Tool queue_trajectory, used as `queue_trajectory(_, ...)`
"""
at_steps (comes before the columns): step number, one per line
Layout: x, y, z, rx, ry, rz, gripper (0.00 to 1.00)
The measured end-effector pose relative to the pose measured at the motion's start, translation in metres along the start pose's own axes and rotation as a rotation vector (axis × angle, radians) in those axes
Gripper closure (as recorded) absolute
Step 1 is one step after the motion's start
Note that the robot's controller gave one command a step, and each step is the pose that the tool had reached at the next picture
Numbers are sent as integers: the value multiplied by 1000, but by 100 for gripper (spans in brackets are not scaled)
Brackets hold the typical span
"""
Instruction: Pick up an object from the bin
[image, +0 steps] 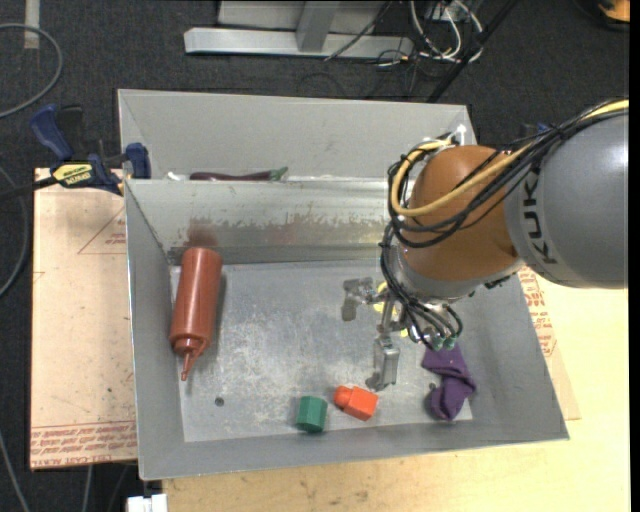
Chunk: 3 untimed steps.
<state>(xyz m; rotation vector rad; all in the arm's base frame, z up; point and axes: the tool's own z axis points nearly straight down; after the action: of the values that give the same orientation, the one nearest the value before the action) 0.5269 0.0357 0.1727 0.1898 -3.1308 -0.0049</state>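
KUKA arm (580, 200) reaches into the grey metal bin (155, 300) from the right, its orange wrist cover (455, 225) and looped cables (420, 195) hanging over the right-ctr of the floor. The gripper (370, 332) points down at a bare patch of floor right of ctr. Its two metal fingers (385, 362) are spread apart w/ nothing btw them, one toward the far side and one toward the near side. Whether the tips touch the floor can't be told.

Nearest item: a small orange piece (355, 402), blocky, lying by the near wall, just near-left of the nearer fingertip and apart from it. A small green cap (311, 413), cylinder-shaped, lies just left of the orange piece, a narrow gap btw the two. To the gripper's right, a crumpled purple lump (448, 385), soft-looking, sits by the near-right corner, partly under the wrist cables.

Well apart from all this, a red-brown squeeze bottle (195, 302) lies on its side along the left wall, nozzle toward the near side, base toward the far wall. A tiny dark speck (219, 403) shows on the floor near-right of the nozzle. Beyond the far inner wall lies a thin dark item (235, 176), too hidden to identify.
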Motion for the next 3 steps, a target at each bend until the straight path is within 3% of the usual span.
queue_trajectory(1,13,-31,34,1,-18,-39,0)
queue_trajectory(2,31,-27,84,4,-2,-133,0)
queue_trajectory(3,38,6,102,2,-24,-271,100)
